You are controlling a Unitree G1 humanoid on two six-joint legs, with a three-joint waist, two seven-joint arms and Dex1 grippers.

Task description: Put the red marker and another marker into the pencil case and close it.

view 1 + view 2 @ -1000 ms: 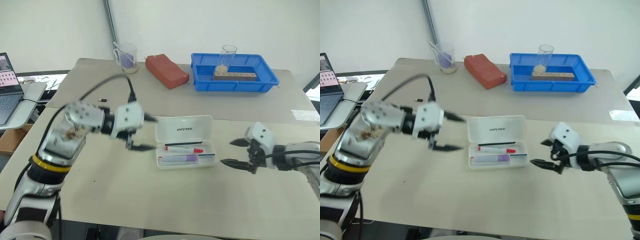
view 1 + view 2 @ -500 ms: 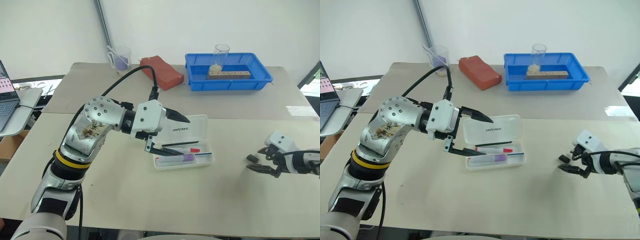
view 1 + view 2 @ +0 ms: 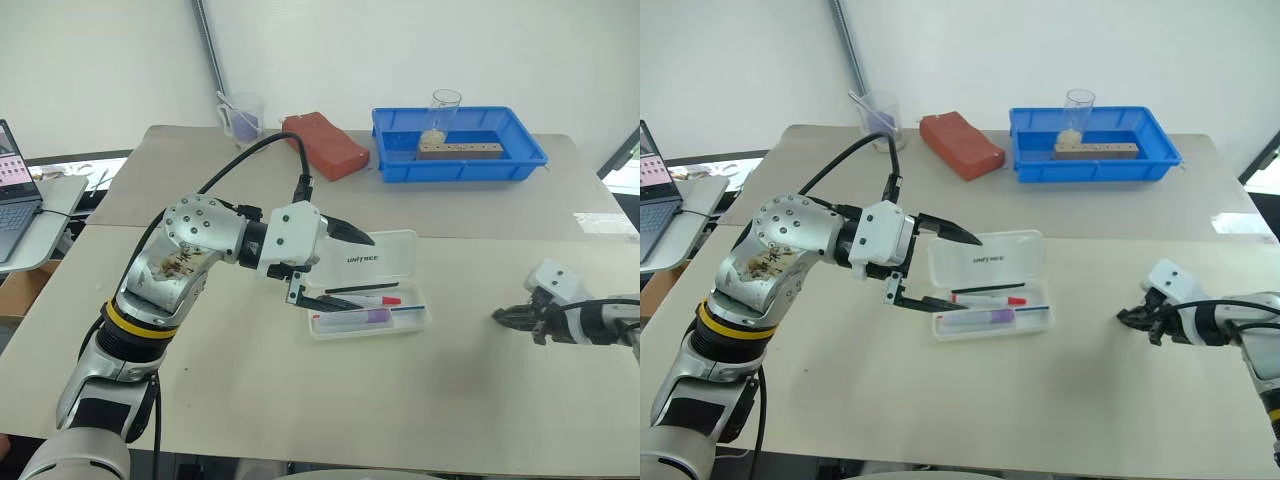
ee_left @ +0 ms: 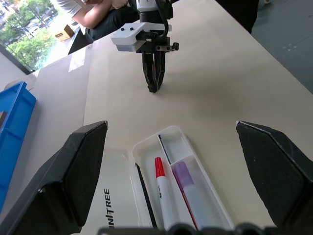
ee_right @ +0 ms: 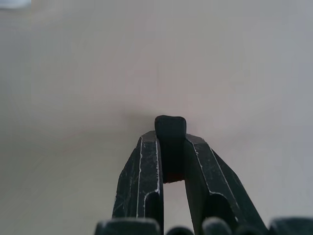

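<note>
A: How was the left gripper (image 3: 343, 270) seen, and what lay by it?

B: Its two black fingers were spread wide and nothing was held. One fingertip was poised over the opened lid of the pencil case (image 3: 372, 287), the other low at the case's near left edge, so the open case sat just beyond the fingertips.

A: How was the case described?

B: A flat, white, slightly translucent box with rounded corners was seen, its lid folded back flat and marked with small black lettering. Inside the tray, the red marker (image 4: 162, 192), white-barrelled with a red cap, was laid lengthwise. The purple highlighter (image 4: 188, 189), chunkier and with a paler cap, was laid just beside it on the side nearer the robot. A thin black pen (image 3: 338, 288) was noted along the hinge side.

A: And the right gripper (image 3: 512, 317)?

B: It was seen well to the right of the case, low over the bare table (image 3: 300, 400), its fingers pressed together. A small dark piece (image 5: 170, 142) was seen between the fingertips; what it was could not be told.
</note>
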